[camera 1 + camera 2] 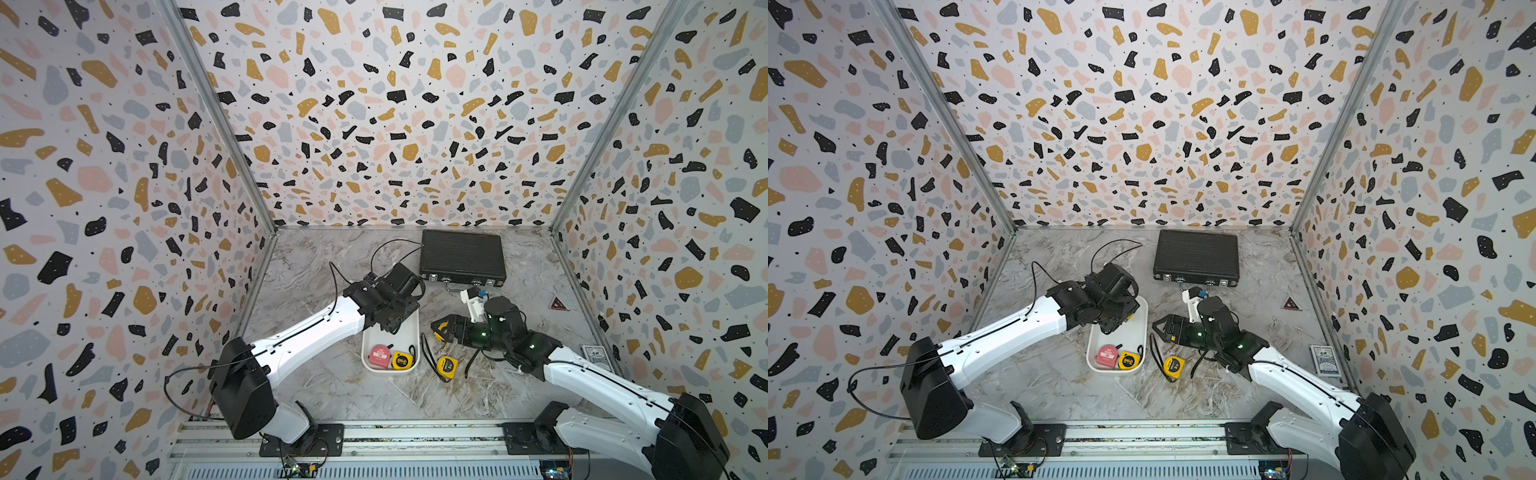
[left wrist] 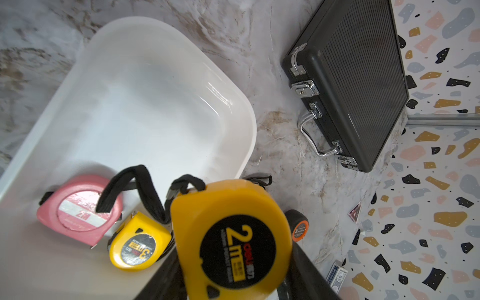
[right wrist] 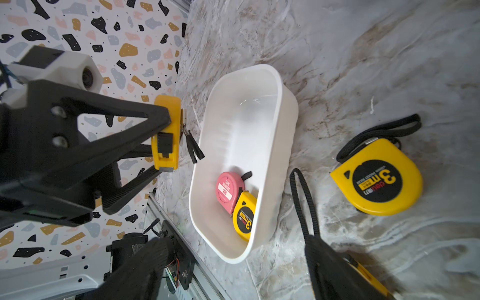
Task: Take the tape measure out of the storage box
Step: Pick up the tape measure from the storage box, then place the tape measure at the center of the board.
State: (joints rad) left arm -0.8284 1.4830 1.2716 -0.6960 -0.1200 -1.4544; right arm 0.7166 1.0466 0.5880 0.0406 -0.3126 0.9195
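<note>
left gripper [image 3: 162,140] clamps the rounded yellow plastic tape measure [image 2: 231,239] above the shallow white plastic storage box [image 2: 155,109]; right gripper [image 1: 437,330] gapes, seemingly empty. dangling black fabric strap [image 2: 141,176] could snag the rim.

**Tape Measure Labels: Lengths and One Brand**

The large yellow tape measure [image 2: 231,241] closest to the left wrist camera carries a round black label reading "2m" in yellow and "deli" in red. The pink tape measure [image 3: 228,189] in the storage box [image 3: 241,124] is printed "TAPE MEASURE", with "2M" on a white band. Beside it, the small yellow tape measure [image 3: 244,217] shows "3m". A third yellow tape measure [image 3: 376,179], lying on the table [image 3: 363,65], reads "3m" and "deli". The finer lines on these labels, and the print on the orange-and-black tape measure [image 2: 300,228], are too small to make out.
</note>
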